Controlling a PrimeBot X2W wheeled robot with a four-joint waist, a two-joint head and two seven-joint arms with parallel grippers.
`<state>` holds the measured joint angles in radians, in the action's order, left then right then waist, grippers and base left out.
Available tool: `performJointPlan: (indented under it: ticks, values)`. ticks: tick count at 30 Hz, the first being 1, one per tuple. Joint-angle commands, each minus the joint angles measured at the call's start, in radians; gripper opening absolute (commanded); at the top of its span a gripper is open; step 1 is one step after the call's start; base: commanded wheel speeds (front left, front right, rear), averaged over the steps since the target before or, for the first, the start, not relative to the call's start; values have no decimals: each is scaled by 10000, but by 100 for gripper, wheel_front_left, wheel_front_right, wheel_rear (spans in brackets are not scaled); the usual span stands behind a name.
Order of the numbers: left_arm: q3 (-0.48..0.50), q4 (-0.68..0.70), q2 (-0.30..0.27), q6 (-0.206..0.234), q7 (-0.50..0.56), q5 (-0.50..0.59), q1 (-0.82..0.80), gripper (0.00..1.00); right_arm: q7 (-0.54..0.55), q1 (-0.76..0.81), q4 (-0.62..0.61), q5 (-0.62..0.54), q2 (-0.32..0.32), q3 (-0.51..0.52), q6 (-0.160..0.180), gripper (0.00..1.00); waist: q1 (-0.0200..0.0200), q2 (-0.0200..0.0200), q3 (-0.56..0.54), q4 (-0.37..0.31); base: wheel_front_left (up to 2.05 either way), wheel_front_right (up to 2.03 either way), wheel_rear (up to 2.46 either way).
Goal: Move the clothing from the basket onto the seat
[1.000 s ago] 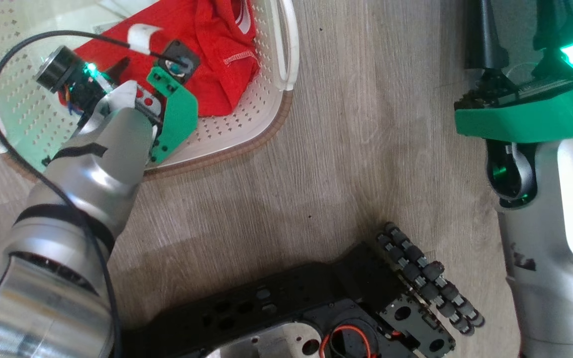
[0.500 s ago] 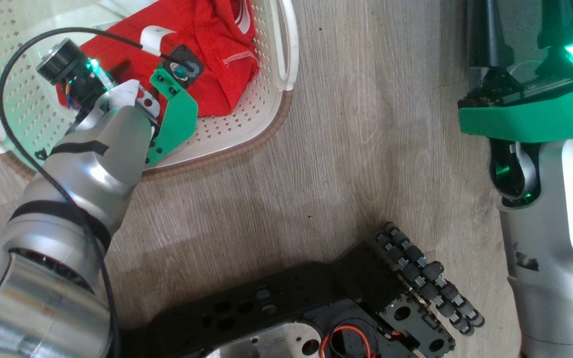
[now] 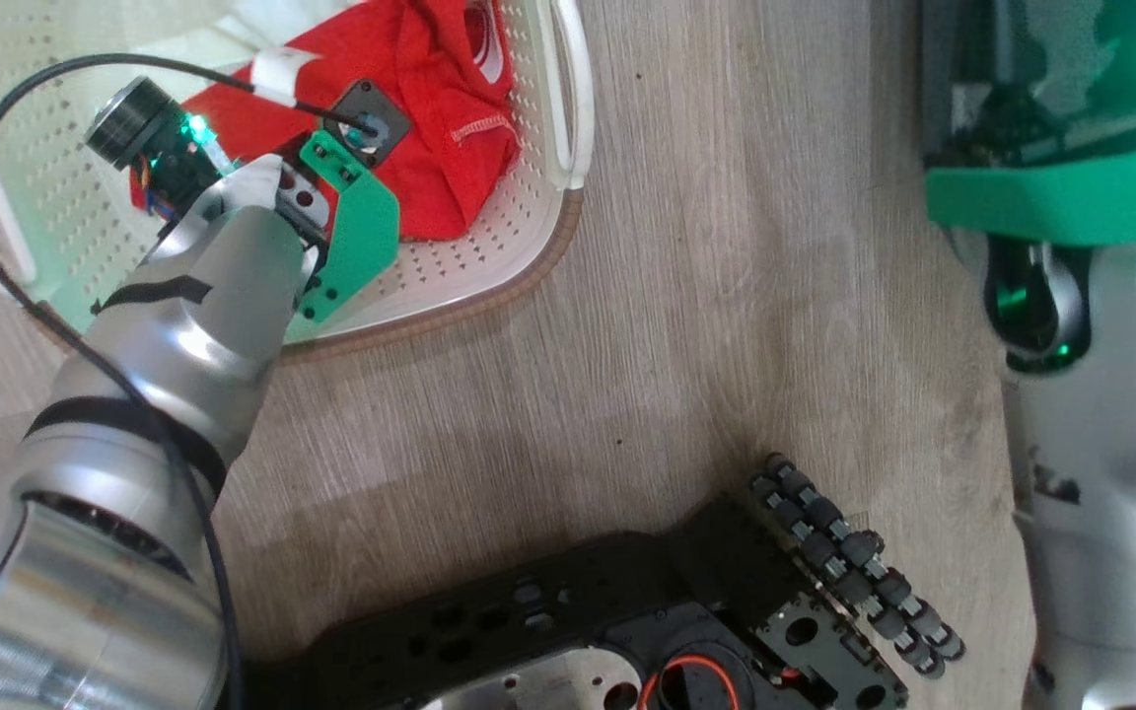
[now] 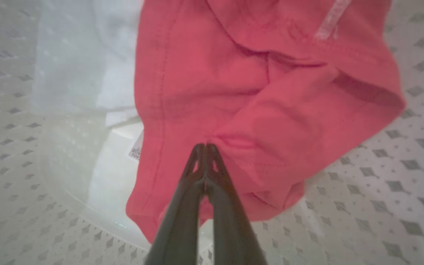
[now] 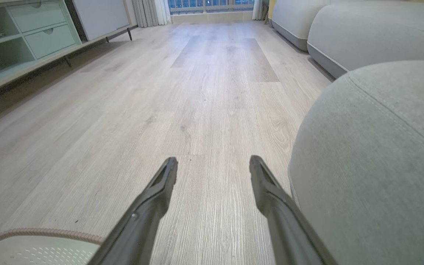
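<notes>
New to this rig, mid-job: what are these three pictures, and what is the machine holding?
It is a wheeled robot with two arms. The head view looks down: the left arm reaches into the white basket on the wood floor, with the robot's dark base below. The left wrist view shows the left end effector closed, pinching a fold of the red garment; a white cloth lies beside it in the basket. The right wrist view shows the right end effector open, holding nothing, above that floor beside the grey-green seat.
</notes>
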<state>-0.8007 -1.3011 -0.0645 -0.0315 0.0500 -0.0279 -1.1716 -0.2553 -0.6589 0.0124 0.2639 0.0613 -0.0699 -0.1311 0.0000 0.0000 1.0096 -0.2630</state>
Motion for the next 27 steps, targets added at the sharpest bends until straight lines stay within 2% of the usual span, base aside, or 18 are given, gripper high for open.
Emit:
performJointPlan:
  ticks: [1, 6, 11, 16, 27]
  values:
    - [213, 105, -13, 71, -187, -117, 23, 0, -65, 132, -234, -67, -110, -179, 4, 100, 0, 0, -109, 18, 0, 0, 0]
    - [399, 105, -5, 149, -717, -440, 118, 0, -65, -359, 31, -158, -110, -366, 4, 100, 0, 0, -637, 171, 0, 0, 0]
    - [561, 104, 61, 46, -1304, -826, 426, 0, -65, -525, 383, -400, -103, -417, 4, 100, 0, 0, -1471, 518, 0, 0, 0]
    - [850, 104, 124, -68, -1988, -1454, 876, 0, -65, -506, 858, -438, 53, -569, 4, 100, 0, 0, -2558, 961, 0, 0, 0]
    - [1093, 629, 140, -252, -2714, -2707, 1834, 0, -65, -176, 1682, -271, 437, -831, 4, 100, 0, 0, -4498, 1624, 0, 0, 0]
